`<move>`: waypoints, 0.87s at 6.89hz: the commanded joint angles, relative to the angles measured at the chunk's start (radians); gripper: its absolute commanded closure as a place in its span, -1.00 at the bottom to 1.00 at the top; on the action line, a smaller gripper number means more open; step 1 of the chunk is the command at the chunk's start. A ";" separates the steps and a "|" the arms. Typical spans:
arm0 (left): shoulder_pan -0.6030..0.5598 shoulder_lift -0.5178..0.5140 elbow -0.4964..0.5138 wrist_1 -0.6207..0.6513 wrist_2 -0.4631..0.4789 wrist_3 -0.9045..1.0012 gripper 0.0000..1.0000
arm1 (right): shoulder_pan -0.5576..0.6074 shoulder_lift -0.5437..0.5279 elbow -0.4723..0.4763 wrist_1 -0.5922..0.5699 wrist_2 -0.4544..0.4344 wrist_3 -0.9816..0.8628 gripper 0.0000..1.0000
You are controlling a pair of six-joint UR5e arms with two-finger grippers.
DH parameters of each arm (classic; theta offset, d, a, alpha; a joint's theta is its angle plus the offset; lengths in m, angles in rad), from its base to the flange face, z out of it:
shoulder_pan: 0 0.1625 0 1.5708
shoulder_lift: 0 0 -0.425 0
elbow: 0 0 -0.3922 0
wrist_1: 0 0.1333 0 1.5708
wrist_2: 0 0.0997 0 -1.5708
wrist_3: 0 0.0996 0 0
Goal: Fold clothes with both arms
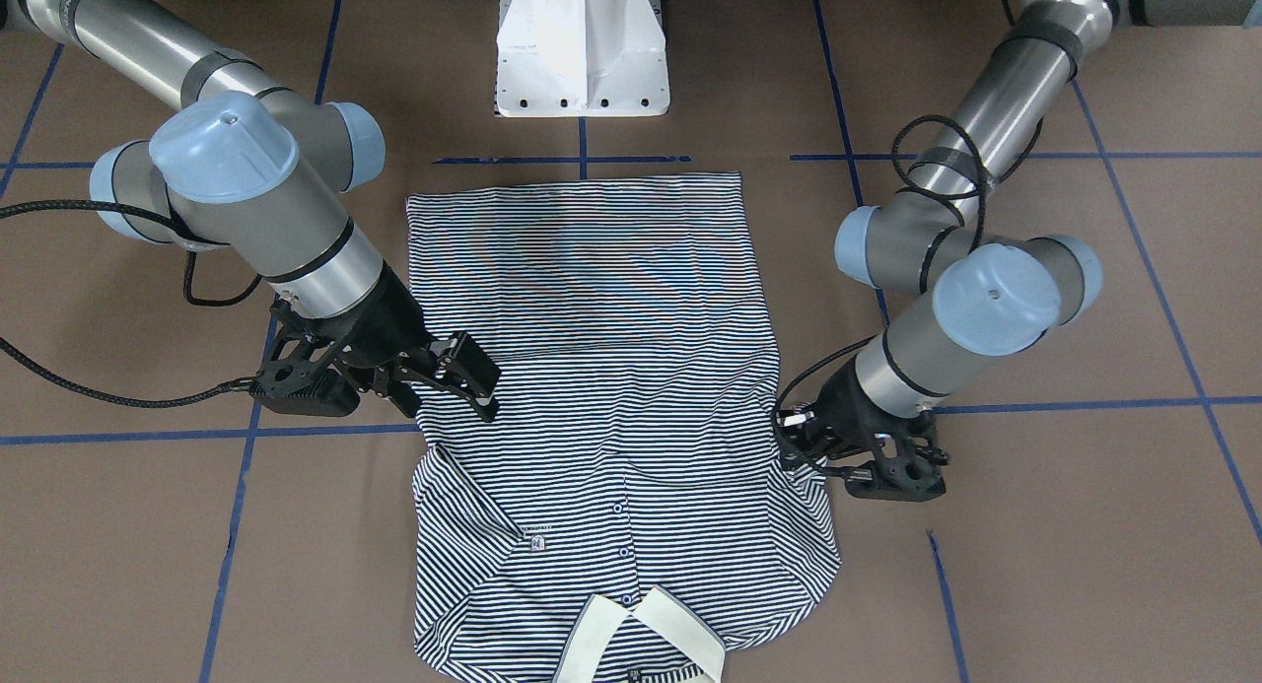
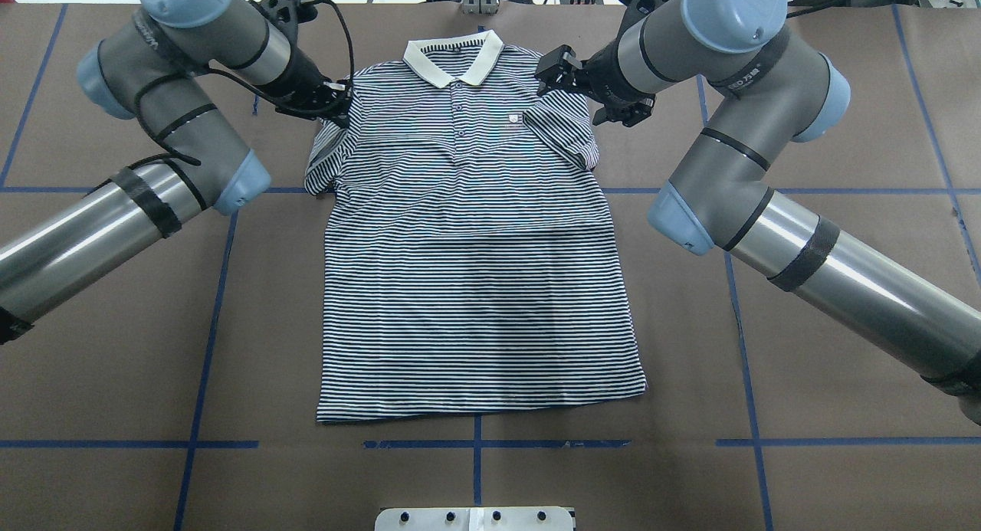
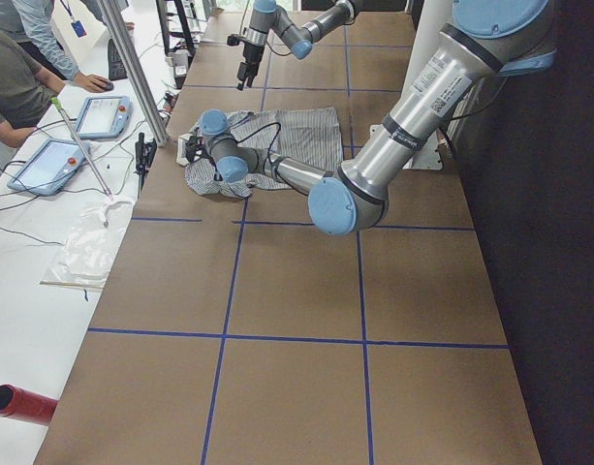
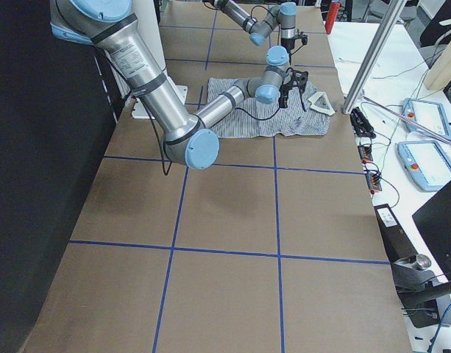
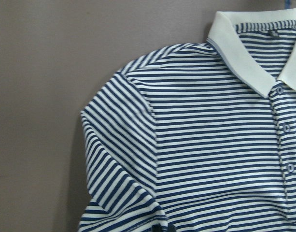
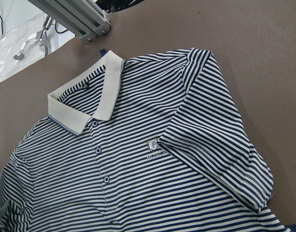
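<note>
The striped polo shirt lies flat and face up on the brown table, its cream collar at the far edge. One sleeve is folded in over the chest next to the logo. My right gripper hovers open and empty high above that shoulder; it also shows in the front view. My left gripper is low at the other shoulder, touching the shirt's edge. Its jaws are shut. The sleeve below it lies rumpled.
The white pedestal base stands at the robot's side of the table, just behind the shirt's hem. Blue tape lines cross the table. Operators with tablets and an aluminium post line the far side.
</note>
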 commanded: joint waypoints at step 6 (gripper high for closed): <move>0.078 0.013 -0.108 -0.010 0.162 -0.069 -0.31 | -0.036 -0.097 0.072 -0.007 -0.007 0.017 -1.00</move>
